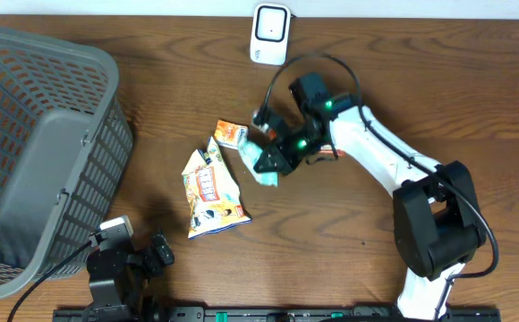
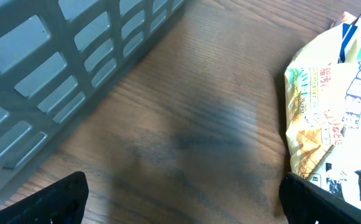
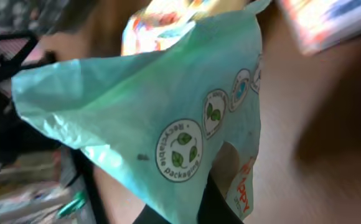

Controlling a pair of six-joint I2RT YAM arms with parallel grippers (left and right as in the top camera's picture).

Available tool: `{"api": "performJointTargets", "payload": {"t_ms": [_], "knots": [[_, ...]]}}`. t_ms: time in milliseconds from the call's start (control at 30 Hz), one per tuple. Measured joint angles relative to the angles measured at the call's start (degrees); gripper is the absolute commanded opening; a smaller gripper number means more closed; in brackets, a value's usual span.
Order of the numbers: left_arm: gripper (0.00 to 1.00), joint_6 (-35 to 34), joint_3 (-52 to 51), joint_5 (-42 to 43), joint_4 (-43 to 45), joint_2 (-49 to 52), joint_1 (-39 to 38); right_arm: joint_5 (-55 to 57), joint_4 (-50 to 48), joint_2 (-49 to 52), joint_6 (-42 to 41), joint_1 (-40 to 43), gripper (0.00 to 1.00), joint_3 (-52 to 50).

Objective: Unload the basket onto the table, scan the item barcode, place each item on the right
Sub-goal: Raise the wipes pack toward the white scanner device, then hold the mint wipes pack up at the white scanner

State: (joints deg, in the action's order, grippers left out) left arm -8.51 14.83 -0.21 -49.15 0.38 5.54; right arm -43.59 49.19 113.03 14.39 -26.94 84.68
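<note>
Overhead view: right gripper (image 1: 274,157) is seen clamped shut on the teal packet (image 1: 267,173) at mid-table, just beside the snack bag (image 1: 213,190). Left gripper (image 2: 180,208) is spread wide near the basket (image 1: 107,152), nothing held.

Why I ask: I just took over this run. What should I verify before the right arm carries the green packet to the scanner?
1. Right gripper shut on the green packet: ok.
2. Barcode located on the packet: cannot tell; only recycling logos show.
3. White scanner unobstructed at the table's far edge: ok.
4. Packet lifted free of the orange box and snack bag: ok.
5. Left gripper open, empty, near the basket, out of the path: ok.
</note>
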Motion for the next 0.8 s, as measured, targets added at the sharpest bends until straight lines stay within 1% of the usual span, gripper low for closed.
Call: {"api": "performJointTargets", "payload": {"t_ms": [167, 367, 567, 700, 800], "knots": [[0.98, 0.00, 0.00, 0.00, 0.00, 0.00, 0.00, 12.31, 3.74, 0.00, -1.44, -0.79, 0.01, 5.86], [0.98, 0.00, 0.00, 0.02, 0.00, 0.00, 0.00, 27.91, 1.36, 0.00, -2.16, -3.96, 0.01, 8.37], [0.98, 0.02, 0.00, 0.02, -0.02, 0.00, 0.00, 43.74, -5.51, 0.00, -3.08, -5.44, 0.01, 8.37], [0.98, 0.00, 0.00, 0.02, 0.00, 0.00, 0.00, 54.12, -12.70, 0.00, -2.97, -5.33, 0.01, 8.37], [0.98, 0.00, 0.00, 0.02, 0.00, 0.00, 0.00, 59.82, -18.40, 0.04, -0.92, -5.05, 0.01, 8.39]]}}
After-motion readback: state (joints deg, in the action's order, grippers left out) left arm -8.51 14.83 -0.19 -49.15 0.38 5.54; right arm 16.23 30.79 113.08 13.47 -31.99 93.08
